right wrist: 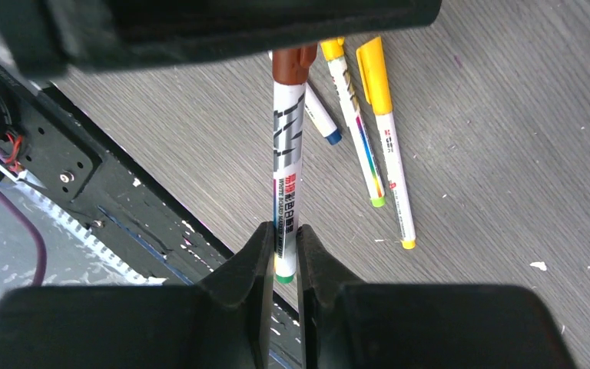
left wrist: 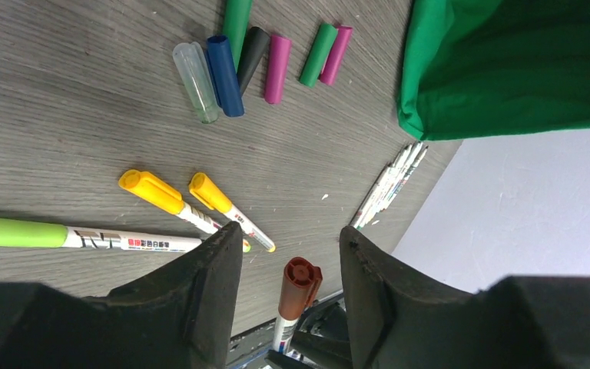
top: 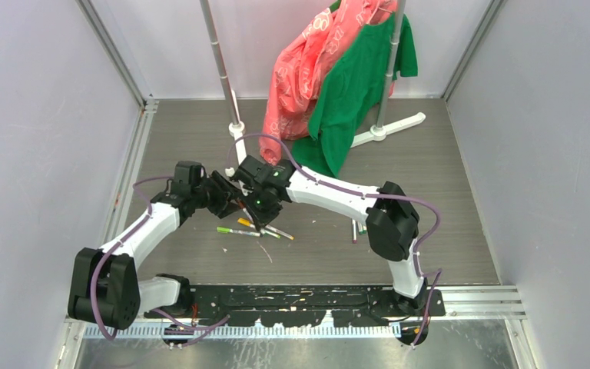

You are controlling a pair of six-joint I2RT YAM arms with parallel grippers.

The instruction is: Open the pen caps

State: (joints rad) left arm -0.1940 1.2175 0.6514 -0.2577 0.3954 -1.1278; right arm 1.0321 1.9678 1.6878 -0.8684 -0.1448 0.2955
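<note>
My right gripper (right wrist: 283,231) is shut on the lower end of a pen (right wrist: 286,154) with a white barrel and a green tail. The pen's brown cap (left wrist: 299,283) points up between the fingers of my left gripper (left wrist: 290,233), which stand apart on either side without touching it. In the top view both grippers meet above the table's middle (top: 242,192). Two yellow-capped pens (left wrist: 154,192) and a green-capped pen (left wrist: 15,231) lie on the table. Several loose caps (left wrist: 278,68) in clear, blue, black, magenta and green lie in a row farther off.
A bundle of uncapped pens (left wrist: 392,184) lies near the green garment (left wrist: 507,69). A clothes rack (top: 236,127) with pink and green garments (top: 338,77) stands at the back. More pens (top: 238,231) lie under the arms. Grey walls close in both sides.
</note>
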